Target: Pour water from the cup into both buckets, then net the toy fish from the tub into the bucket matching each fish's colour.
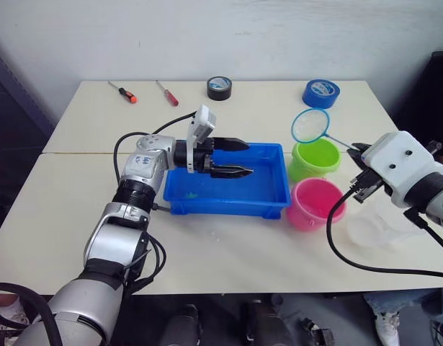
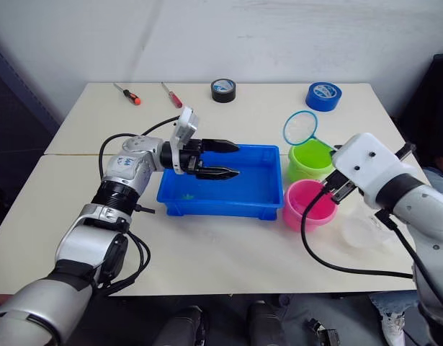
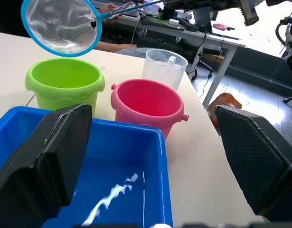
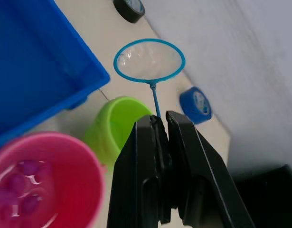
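Observation:
My left gripper (image 1: pixel 248 158) hangs open over the blue tub (image 1: pixel 228 209), its fingers empty. A small green toy fish (image 1: pixel 192 193) lies in the tub's left part. To the tub's right stand the lime green bucket (image 1: pixel 316 158) and, nearer me, the pink bucket (image 1: pixel 315 203), which holds several pink fish (image 4: pixel 22 183) in water. My right gripper (image 4: pixel 162 121) is shut on the thin handle of the net (image 1: pixel 310 125), whose blue hoop hovers above the green bucket's far rim. The clear cup (image 1: pixel 371 232) stands right of the pink bucket, under my right arm.
At the table's far edge lie a black tape roll (image 1: pixel 219 88), a blue tape roll (image 1: pixel 321 93) and two screwdrivers (image 1: pixel 124 92) (image 1: pixel 168 94). A seam (image 1: pixel 84 153) runs across the table left of the tub. A black cable (image 1: pixel 343 252) loops from my right wrist.

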Available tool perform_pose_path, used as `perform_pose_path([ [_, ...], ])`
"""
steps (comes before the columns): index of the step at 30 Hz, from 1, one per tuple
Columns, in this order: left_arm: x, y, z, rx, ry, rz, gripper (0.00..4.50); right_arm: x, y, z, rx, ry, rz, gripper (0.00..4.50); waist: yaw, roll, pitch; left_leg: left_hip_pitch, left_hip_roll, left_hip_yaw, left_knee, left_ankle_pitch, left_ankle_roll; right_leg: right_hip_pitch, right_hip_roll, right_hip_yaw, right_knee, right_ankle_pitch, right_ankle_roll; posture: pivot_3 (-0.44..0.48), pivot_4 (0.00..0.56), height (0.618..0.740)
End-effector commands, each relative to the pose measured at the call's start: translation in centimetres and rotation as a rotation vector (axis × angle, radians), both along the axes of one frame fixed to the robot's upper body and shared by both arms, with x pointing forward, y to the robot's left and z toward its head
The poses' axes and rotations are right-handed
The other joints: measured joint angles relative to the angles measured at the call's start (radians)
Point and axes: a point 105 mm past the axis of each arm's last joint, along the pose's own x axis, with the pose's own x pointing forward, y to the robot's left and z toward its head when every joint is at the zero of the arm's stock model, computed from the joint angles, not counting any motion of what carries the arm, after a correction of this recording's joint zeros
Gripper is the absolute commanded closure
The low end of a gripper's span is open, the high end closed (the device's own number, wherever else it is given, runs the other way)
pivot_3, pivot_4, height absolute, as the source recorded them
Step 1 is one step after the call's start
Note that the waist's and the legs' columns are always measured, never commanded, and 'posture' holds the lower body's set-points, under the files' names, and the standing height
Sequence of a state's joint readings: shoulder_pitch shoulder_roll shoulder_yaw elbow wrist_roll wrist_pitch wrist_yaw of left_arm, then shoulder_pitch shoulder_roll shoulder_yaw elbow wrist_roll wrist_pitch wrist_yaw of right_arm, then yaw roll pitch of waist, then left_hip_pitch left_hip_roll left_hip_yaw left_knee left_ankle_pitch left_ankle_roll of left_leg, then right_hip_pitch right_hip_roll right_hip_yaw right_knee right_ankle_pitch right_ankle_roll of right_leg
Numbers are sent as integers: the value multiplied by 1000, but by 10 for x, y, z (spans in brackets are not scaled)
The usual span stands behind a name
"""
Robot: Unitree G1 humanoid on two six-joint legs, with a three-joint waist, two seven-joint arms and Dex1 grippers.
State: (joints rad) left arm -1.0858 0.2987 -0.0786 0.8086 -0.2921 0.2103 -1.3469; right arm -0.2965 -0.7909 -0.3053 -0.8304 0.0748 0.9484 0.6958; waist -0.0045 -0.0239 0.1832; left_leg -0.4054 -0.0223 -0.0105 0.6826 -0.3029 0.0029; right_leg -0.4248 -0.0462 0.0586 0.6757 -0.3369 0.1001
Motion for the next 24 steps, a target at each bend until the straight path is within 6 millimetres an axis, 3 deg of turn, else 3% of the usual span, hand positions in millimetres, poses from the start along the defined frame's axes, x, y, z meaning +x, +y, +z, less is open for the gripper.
perform_pose_path([
  [1,2,9,4,39,-57,3,33,-12,26,5,105,35,108,4500,2,0,0,0,0,0,0,0,0,0,0,0,0,0,0,0,150,736],
  [3,3,18,0,64,-67,23,33,-12,34,1,136,78,147,4500,3,0,0,0,0,-1,0,0,0,-1,0,-1,1,0,0,0,150,736],
  [8,5,59,-12,206,-136,106,33,2,39,-14,118,179,180,4500,-2,0,0,-1,0,0,-1,0,0,-2,0,0,1,0,0,0,150,736],
  [12,3,97,-17,319,-188,198,33,15,58,-31,109,237,258,4500,-1,0,0,-1,0,0,-1,0,1,-2,-1,0,1,0,0,0,150,736],
  [14,2,103,-17,338,-193,209,33,18,61,-34,103,242,273,4500,-1,0,0,-1,0,-1,-1,0,1,-3,-1,-1,1,0,0,0,150,736],
  [17,-7,148,-18,434,-193,318,33,37,80,-67,-17,306,329,4500,-9,0,0,-1,0,0,-1,0,1,-2,-1,-1,0,0,0,0,150,736],
  [24,-27,160,-23,482,-167,330,33,50,98,-90,-52,378,441,4500,-23,0,0,-2,-1,-1,-1,-1,2,-2,-3,-2,1,0,0,0,150,736],
])
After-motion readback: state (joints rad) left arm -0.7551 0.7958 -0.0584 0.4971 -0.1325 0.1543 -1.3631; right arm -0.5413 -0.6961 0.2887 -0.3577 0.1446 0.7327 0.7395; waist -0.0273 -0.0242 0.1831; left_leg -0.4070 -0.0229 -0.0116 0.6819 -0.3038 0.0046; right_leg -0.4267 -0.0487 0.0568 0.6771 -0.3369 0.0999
